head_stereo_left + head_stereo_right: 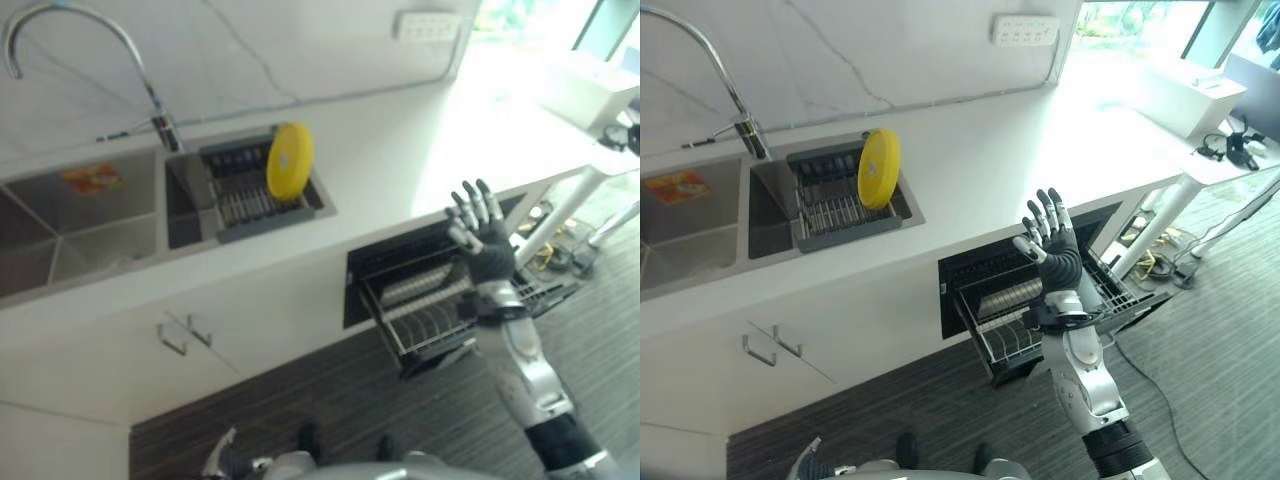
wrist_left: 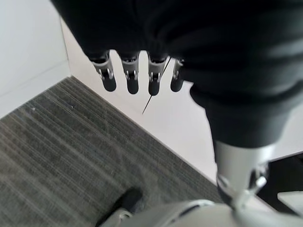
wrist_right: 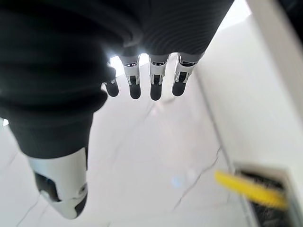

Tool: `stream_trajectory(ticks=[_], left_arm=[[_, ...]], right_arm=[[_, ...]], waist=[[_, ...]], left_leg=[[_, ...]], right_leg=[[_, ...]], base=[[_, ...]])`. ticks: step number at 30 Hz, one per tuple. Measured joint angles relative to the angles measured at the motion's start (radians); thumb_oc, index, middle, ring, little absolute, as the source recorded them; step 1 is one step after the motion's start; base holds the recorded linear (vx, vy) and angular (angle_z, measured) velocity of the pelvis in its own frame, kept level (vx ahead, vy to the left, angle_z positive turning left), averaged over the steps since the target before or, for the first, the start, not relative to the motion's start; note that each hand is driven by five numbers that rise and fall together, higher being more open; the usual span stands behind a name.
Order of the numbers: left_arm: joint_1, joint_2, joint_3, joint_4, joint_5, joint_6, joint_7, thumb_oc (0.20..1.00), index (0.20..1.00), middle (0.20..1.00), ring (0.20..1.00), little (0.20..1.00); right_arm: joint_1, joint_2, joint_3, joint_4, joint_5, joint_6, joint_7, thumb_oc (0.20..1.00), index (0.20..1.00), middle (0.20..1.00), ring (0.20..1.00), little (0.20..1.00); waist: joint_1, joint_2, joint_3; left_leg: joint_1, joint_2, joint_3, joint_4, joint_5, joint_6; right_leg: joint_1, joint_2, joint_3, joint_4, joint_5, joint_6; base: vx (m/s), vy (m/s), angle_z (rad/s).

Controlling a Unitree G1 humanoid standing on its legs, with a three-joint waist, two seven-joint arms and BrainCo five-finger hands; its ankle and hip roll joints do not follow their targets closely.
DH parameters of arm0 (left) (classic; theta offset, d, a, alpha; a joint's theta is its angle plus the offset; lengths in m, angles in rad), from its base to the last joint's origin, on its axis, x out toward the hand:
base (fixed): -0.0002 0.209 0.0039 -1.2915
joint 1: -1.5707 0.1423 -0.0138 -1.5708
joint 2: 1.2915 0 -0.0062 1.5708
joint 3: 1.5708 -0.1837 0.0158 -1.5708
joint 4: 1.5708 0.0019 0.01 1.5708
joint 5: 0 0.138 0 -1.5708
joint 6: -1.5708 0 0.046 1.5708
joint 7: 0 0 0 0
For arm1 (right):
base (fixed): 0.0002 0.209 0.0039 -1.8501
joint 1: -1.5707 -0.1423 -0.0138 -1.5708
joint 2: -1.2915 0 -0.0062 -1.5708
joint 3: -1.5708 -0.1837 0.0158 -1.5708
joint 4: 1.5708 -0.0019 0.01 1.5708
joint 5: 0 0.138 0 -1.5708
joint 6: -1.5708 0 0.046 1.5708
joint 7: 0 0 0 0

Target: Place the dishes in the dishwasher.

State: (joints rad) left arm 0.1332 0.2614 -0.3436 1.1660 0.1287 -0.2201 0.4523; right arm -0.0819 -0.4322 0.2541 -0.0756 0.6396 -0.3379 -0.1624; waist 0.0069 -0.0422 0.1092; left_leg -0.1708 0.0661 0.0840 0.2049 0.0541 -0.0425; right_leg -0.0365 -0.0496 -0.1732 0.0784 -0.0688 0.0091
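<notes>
A yellow plate (image 1: 290,160) stands on edge in the grey dish rack (image 1: 250,208) set in the right sink basin; it also shows in the right wrist view as a yellow plate (image 3: 251,191). Below the counter the dishwasher drawer (image 1: 1012,322) is pulled out, its wire rack showing. My right hand (image 1: 1052,245) is raised above that drawer, in front of the counter edge, open with fingers spread and nothing in it. My left hand (image 2: 132,75) hangs low beside the white cabinet front, over the dark floor, fingers straight and holding nothing.
A curved faucet (image 1: 95,40) rises behind the left sink basin (image 1: 80,225). The white counter (image 1: 400,150) runs right toward a bright window, with a white box (image 1: 1185,95) on it. Two cabinet handles (image 1: 185,335) jut out under the sink. A white table leg (image 1: 1165,215) stands right of the drawer.
</notes>
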Motion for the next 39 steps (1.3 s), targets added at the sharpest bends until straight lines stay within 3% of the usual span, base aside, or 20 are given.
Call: stream_trajectory(ticks=[1, 2, 3, 4, 5, 7, 8, 9, 10, 11, 14, 16, 18, 24, 27, 30, 33, 36, 39], left_arm=[[-0.018, 0.015, -0.001, -0.025, 0.001, 0.001, 0.002, 1.000, 1.000, 1.000, 1.000, 1.000], [-0.027, 0.015, -0.008, -0.030, 0.000, 0.002, 0.003, 1.000, 1.000, 1.000, 1.000, 1.000], [-0.045, 0.011, -0.008, -0.024, 0.001, 0.004, 0.004, 1.000, 1.000, 1.000, 1.000, 1.000], [-0.066, 0.011, -0.008, -0.014, 0.001, 0.005, 0.003, 1.000, 1.000, 1.000, 1.000, 1.000], [-0.073, 0.012, -0.012, -0.013, 0.002, 0.006, 0.001, 1.000, 1.000, 1.000, 1.000, 1.000], [-0.078, 0.004, -0.012, 0.021, 0.008, 0.004, -0.004, 1.000, 1.000, 1.000, 1.000, 1.000], [-0.069, -0.001, -0.012, 0.022, 0.010, 0.002, -0.006, 1.000, 1.000, 1.000, 1.000, 1.000], [-0.063, -0.007, -0.013, 0.019, 0.010, -0.001, -0.005, 1.000, 1.000, 1.000, 1.000, 1.000], [-0.062, -0.003, -0.018, 0.012, 0.009, -0.002, -0.006, 1.000, 1.000, 1.000, 1.000, 1.000], [-0.070, 0.010, -0.028, 0.013, 0.009, -0.006, -0.008, 1.000, 1.000, 1.000, 1.000, 1.000], [-0.095, 0.029, -0.051, 0.010, 0.010, -0.020, -0.019, 1.000, 1.000, 1.000, 1.000, 1.000], [-0.095, 0.035, -0.051, 0.012, 0.009, -0.020, -0.022, 1.000, 1.000, 1.000, 1.000, 1.000], [-0.073, 0.027, -0.051, 0.010, 0.009, -0.025, -0.022, 1.000, 1.000, 1.000, 1.000, 1.000], [-0.034, 0.012, -0.048, 0.005, 0.008, -0.029, -0.025, 1.000, 1.000, 1.000, 1.000, 1.000], [-0.038, 0.021, -0.047, 0.006, -0.001, -0.021, -0.064, 1.000, 1.000, 1.000, 1.000, 1.000], [-0.035, 0.017, 0.005, 0.016, -0.181, 0.021, -0.205, 1.000, 1.000, 1.000, 1.000, 1.000], [-0.032, -0.016, 0.125, 0.068, -0.360, 0.080, -0.329, 1.000, 1.000, 1.000, 1.000, 1.000], [-0.031, -0.015, 0.182, 0.097, -0.434, 0.131, -0.382, 1.000, 1.000, 1.000, 1.000, 1.000], [-0.023, -0.009, 0.186, 0.092, -0.477, 0.172, -0.437, 1.000, 1.000, 1.000, 1.000, 1.000]], right_arm=[[-0.010, -0.018, 0.002, 0.001, -0.002, -0.001, -0.002, 1.000, 1.000, 1.000, 1.000, 1.000], [-0.031, -0.016, 0.005, 0.008, -0.013, -0.007, -0.006, 1.000, 1.000, 1.000, 1.000, 1.000], [-0.049, -0.004, 0.003, 0.023, -0.014, -0.011, -0.013, 1.000, 1.000, 1.000, 1.000, 1.000], [-0.056, -0.004, 0.003, 0.029, -0.022, -0.008, -0.025, 1.000, 1.000, 1.000, 1.000, 1.000], [-0.050, -0.010, -0.001, 0.027, -0.028, -0.009, -0.030, 1.000, 1.000, 1.000, 1.000, 1.000], [-0.015, -0.027, -0.038, 0.002, -0.026, -0.021, -0.031, 1.000, 1.000, 1.000, 1.000, 1.000], [0.007, -0.032, -0.051, -0.026, -0.016, -0.021, -0.030, 1.000, 1.000, 1.000, 1.000, 1.000], [0.057, -0.027, -0.074, -0.072, -0.008, -0.020, -0.019, 1.000, 1.000, 1.000, 1.000, 1.000], [0.085, -0.023, -0.069, -0.092, -0.008, -0.020, -0.010, 1.000, 1.000, 1.000, 1.000, 1.000], [0.087, -0.017, -0.063, -0.095, -0.008, -0.019, 0.007, 1.000, 1.000, 1.000, 1.000, 1.000], [0.063, 0.013, -0.063, -0.104, -0.010, -0.017, 0.013, 1.000, 1.000, 1.000, 1.000, 1.000], [0.037, 0.013, -0.063, -0.105, -0.010, -0.006, 0.016, 1.000, 1.000, 1.000, 1.000, 1.000], [0.023, 0.012, -0.063, -0.103, -0.009, 0.007, 0.028, 1.000, 1.000, 1.000, 1.000, 1.000], [0.007, -0.013, -0.031, -0.114, -0.010, 0.046, 0.118, 1.000, 1.000, 1.000, 1.000, 1.000], [-0.015, -0.014, 0.023, -0.130, -0.014, 0.067, 0.160, 1.000, 1.000, 1.000, 1.000, 1.000], [-0.095, -0.003, 0.065, -0.131, -0.012, 0.106, 0.156, 1.000, 1.000, 1.000, 1.000, 1.000], [-0.157, 0.052, 0.066, -0.126, 0.061, 0.156, 0.134, 1.000, 1.000, 1.000, 1.000, 1.000], [-0.242, 0.120, 0.066, -0.109, 0.090, 0.197, 0.096, 1.000, 1.000, 1.000, 1.000, 1.000], [-0.294, 0.131, 0.073, -0.100, 0.092, 0.230, 0.070, 1.000, 1.000, 1.000, 1.000, 1.000]], waist=[[0.018, -0.009, 0.007], [0.025, 0.003, 0.016], [0.023, 0.019, 0.026], [0.027, 0.034, 0.039], [0.021, 0.038, 0.046], [0.005, 0.029, 0.048], [-0.018, 0.040, 0.048], [-0.031, 0.049, 0.044], [-0.037, 0.025, 0.044], [-0.043, 0.002, 0.039], [-0.030, -0.004, 0.039], [-0.021, -0.012, 0.038], [-0.011, -0.008, 0.037], [0.003, -0.010, 0.033], [0.010, -0.030, 0.012], [0.044, -0.056, -0.007], [0.073, -0.072, -0.016], [0.097, -0.091, -0.016], [0.141, -0.102, -0.014]], left_leg=[[-0.060, 0.006, -0.070, 0.014, -0.015, -0.023], [-0.082, 0.041, -0.108, -0.069, 0.002, -0.049], [-0.098, 0.079, -0.120, -0.145, 0.026, -0.081], [-0.108, 0.108, -0.097, -0.196, 0.033, -0.085], [-0.104, 0.109, -0.074, -0.201, 0.035, -0.083], [-0.030, 0.072, -0.011, -0.187, 0.038, -0.074], [0.021, 0.061, -0.008, -0.215, 0.042, -0.066], [0.089, 0.039, -0.020, -0.295, 0.105, -0.007], [0.103, 0.012, -0.013, -0.300, 0.121, 0.006], [0.104, -0.017, -0.006, -0.295, 0.110, 0.022], [0.108, -0.044, -0.007, -0.295, 0.093, 0.044], [0.109, -0.058, -0.009, -0.295, 0.086, 0.047], [0.123, -0.056, -0.006, -0.295, 0.077, 0.037], [0.129, -0.030, -0.002, -0.301, 0.067, 0.015], [0.119, -0.031, -0.019, -0.301, 0.065, 0.019], [0.118, -0.038, -0.024, -0.300, 0.062, 0.022], [0.120, -0.054, -0.036, -0.301, 0.054, 0.029], [0.120, -0.061, -0.044, -0.300, 0.051, 0.033], [0.119, -0.069, -0.048, -0.299, 0.051, 0.034]], right_leg=[[-0.004, 0.000, 0.009, -0.016, 0.013, 0.006], [-0.002, 0.018, 0.031, -0.025, 0.016, 0.006], [0.002, 0.035, 0.037, -0.032, 0.017, 0.009], [0.024, 0.044, 0.024, -0.057, 0.024, 0.000], [0.054, 0.041, 0.016, -0.082, 0.035, -0.003], [0.128, 0.003, -0.051, -0.170, 0.078, -0.008], [0.142, 0.005, -0.051, -0.166, 0.077, 0.024], [0.166, -0.002, -0.052, -0.165, 0.065, 0.047], [0.174, -0.027, -0.044, -0.158, 0.053, 0.065], [0.169, -0.057, -0.036, -0.147, 0.047, 0.075], [0.154, -0.096, -0.038, -0.140, 0.041, 0.093], [0.151, -0.116, -0.034, -0.171, 0.082, 0.124], [0.158, -0.114, -0.032, -0.165, 0.078, 0.141], [0.172, -0.086, -0.033, -0.165, 0.068, 0.131], [0.172, -0.084, -0.052, -0.165, 0.065, 0.129], [0.175, -0.090, -0.062, -0.165, 0.062, 0.125], [0.192, -0.105, -0.088, -0.165, 0.060, 0.125], [0.196, -0.111, -0.100, -0.165, 0.060, 0.125], [0.204, -0.117, -0.121, -0.165, 0.060, 0.125]], base=[[0.12, 0.243, -0.24], [0.12, 0.221, -0.52], [0.12, 0.222, -0.52], [0.09, 0.162, -0.34], [0.12, 0.188, -0.45], [0.19, 0.185, -0.54], [0.17, 0.158, -0.25], [0.10, 0.085, -0.01], [0.07, 0.054, -0.02], [0.06, 0.034, 0.03], [0.03, 0.015, 0.09], [0.02, 0.015, 0.11], [0.03, 0.016, -0.02], [0.02, 0.014, -0.03], [0.06, 0.019, 0.17], [0.09, 0.009, 0.10], [0.12, -0.010, 0.16], [0.11, 0.003, 0.13], [0.11, 0.016, 0.15]])
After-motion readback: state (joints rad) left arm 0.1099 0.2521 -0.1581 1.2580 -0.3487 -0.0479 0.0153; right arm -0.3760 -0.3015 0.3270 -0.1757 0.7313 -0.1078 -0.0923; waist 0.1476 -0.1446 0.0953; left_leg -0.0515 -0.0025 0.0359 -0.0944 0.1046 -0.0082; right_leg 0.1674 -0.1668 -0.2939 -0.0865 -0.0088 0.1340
